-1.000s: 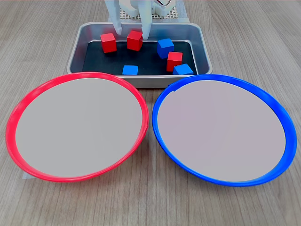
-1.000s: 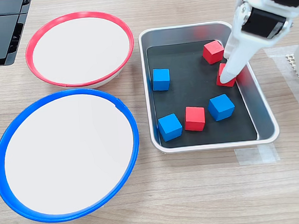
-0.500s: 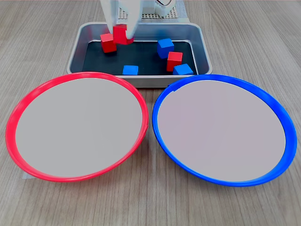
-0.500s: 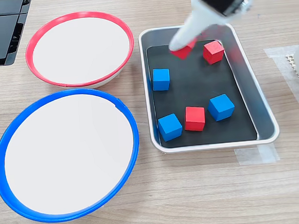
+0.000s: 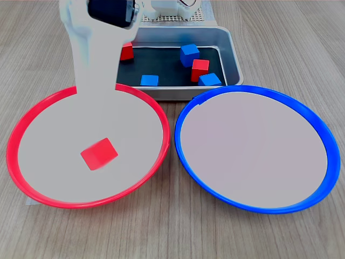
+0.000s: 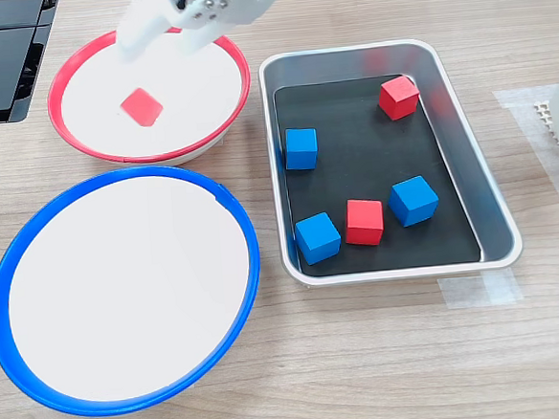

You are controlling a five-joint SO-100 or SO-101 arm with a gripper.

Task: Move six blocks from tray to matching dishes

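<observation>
A red block (image 5: 99, 154) (image 6: 142, 106) lies loose on the pale floor of the red-rimmed dish (image 5: 16, 135) (image 6: 242, 78), slightly blurred. My white gripper (image 5: 97, 75) (image 6: 169, 33) hangs open above the dish's far side, nothing between its fingers. The silver tray (image 5: 229, 48) (image 6: 495, 204) holds five blocks: two red (image 6: 398, 97) (image 6: 364, 222) and three blue (image 6: 300, 148) (image 6: 318, 237) (image 6: 413, 200). In the first exterior view my arm partly hides one red block (image 5: 127, 52) in the tray. The blue-rimmed dish (image 5: 259, 89) (image 6: 114, 178) has nothing in it.
A black flat object (image 6: 0, 56) lies at the second exterior view's top left. Clear tape (image 6: 477, 292) sits on the wood beside the tray. The arm's white base (image 5: 175, 8) stands behind the tray.
My gripper carried the red block out of the tray to over the red-rimmed dish and opened; the block now lies in that dish.
</observation>
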